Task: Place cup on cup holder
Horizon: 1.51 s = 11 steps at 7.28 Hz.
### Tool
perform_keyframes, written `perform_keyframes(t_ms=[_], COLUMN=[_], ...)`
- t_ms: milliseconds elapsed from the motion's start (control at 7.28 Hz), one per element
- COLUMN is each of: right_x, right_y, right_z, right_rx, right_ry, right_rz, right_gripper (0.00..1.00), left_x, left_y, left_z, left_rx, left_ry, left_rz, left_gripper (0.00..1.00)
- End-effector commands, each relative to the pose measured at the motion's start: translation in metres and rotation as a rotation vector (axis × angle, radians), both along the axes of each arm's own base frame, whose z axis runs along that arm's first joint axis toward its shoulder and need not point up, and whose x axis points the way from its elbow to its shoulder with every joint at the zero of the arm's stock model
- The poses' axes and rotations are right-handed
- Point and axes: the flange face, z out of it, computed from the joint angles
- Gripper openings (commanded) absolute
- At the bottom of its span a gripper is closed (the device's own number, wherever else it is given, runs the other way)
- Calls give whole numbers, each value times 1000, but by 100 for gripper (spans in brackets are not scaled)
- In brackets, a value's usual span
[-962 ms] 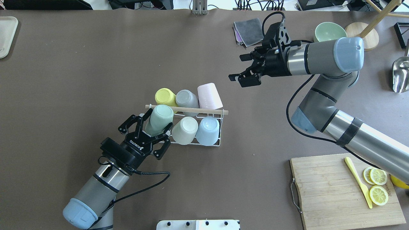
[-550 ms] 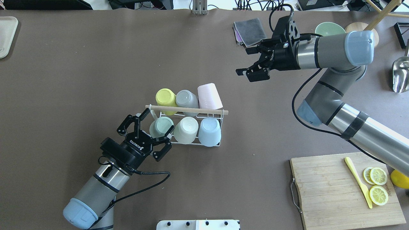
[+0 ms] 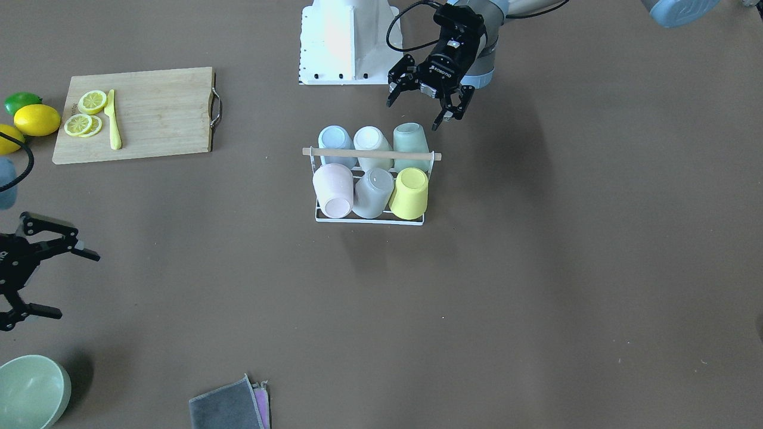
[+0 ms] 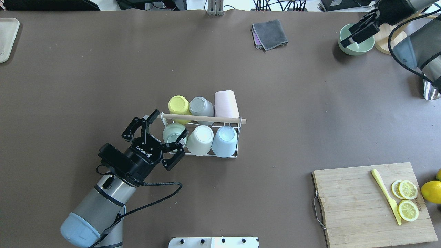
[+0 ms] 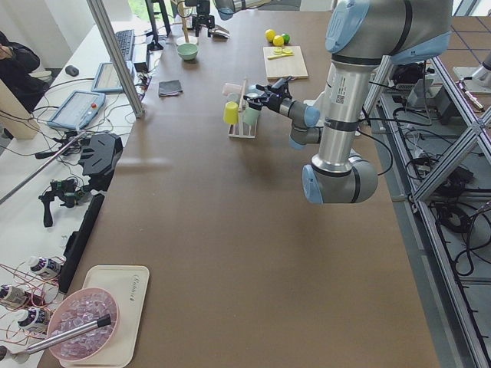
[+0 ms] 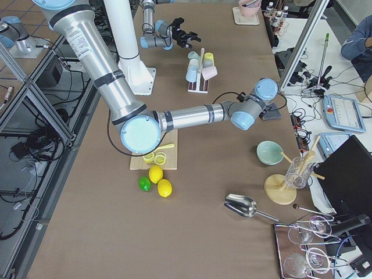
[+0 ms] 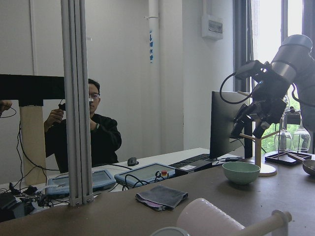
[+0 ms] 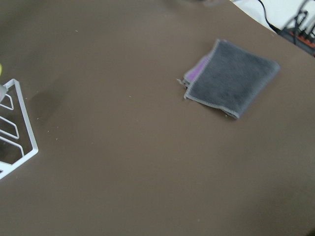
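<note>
The left black two-finger gripper (image 4: 169, 123) has its fingers spread wide either side of the pale green cup (image 4: 173, 132). The cup sits upside down in the end slot (robot-side row) of the small white wire rack with a wooden rod (image 4: 220, 119). Far right, the right gripper (image 3: 70, 285) hangs with its fingers apart.

Left pincer (image 4: 168, 124) spread beside green cup (image 4: 173, 132); wooden rod (image 4: 203, 119), cream cup (image 4: 200, 139) crowd approach.

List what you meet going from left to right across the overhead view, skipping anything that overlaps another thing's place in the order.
cream tray → cup holder → grey cloth → green bowl → whole lemon
</note>
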Motion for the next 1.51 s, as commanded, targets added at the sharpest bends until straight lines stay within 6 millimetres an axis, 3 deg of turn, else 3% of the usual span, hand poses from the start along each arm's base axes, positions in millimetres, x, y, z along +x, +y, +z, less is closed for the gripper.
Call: perform_keyframes(t_ms=[0, 275, 412, 550, 687, 962, 1237, 1374], right_x=[39, 76, 96, 113, 123, 170, 212, 215], right_y=[-13, 0, 10, 36, 74, 141, 164, 164], right_z=[1, 24, 46, 94, 128, 202, 228, 229], right_rx=[-451, -671, -770, -837, -832, -668, -558, -562], right_ry=[204, 493, 573, 631, 648, 632, 623, 620], right_rz=[90, 203, 222, 231, 229, 213, 142, 144], right_gripper=[100, 100, 100, 100, 100, 100, 100, 100], left_x=[-26, -48, -58, -69, -78, -101, -134, -144], left_y=[-24, -69, -92, -113, -132, -178, -221, -234], left_z=[-16, -18, -17, -20, -22, -18, -5, 12], left_rx=[46, 76, 94, 94, 82, -24, -163, -222], left_ry=[-8, -92, -153, -210, -245, -293, -290, -369], left_rz=[-49, -91, -88, -94, -105, -101, -147, -169], left_gripper=[97, 97, 97, 97, 97, 98, 98, 98])
